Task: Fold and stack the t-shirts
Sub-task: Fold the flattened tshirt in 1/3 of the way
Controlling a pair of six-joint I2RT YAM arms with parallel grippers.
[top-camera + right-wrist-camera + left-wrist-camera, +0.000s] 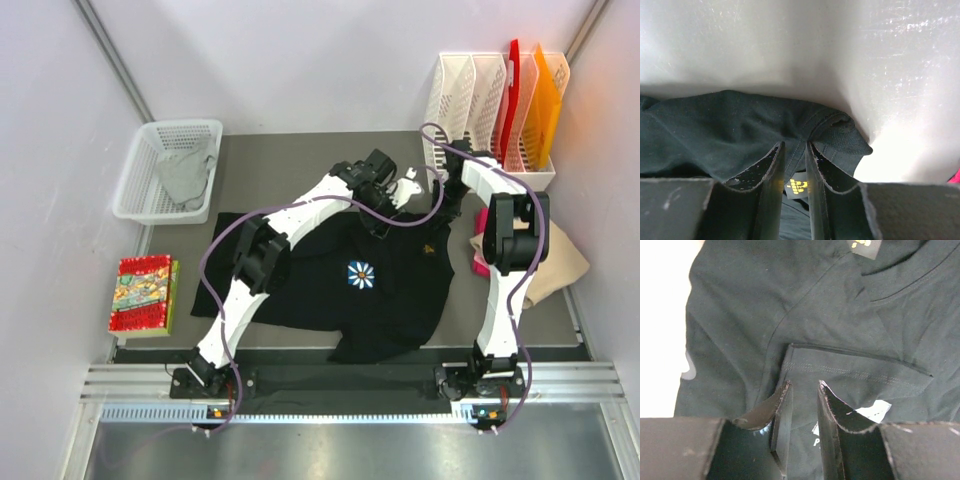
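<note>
Black and limp, the shirt (pixel 390 290) lies spread across the middle of the worktop (pixel 300 160). My right tool (pixel 795 145) pinches its collar edge. My left tool (pixel 804 385) sits nearly closed over a folded hem, and I cannot tell whether it grips. If only one side holds, lifting could skew the fold.

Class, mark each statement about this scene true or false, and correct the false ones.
1. The black t-shirt lies in the white basket. False: it is spread on the table; a grey shirt is in the basket.
2. The daisy print faces up. True.
3. The red patterned packet lies to the left of the black t-shirt. True.
4. The tan shirt lies under the left arm. False: it lies at the right side, by the right arm.
5. The right claw is at the black t-shirt's collar. True.
</note>
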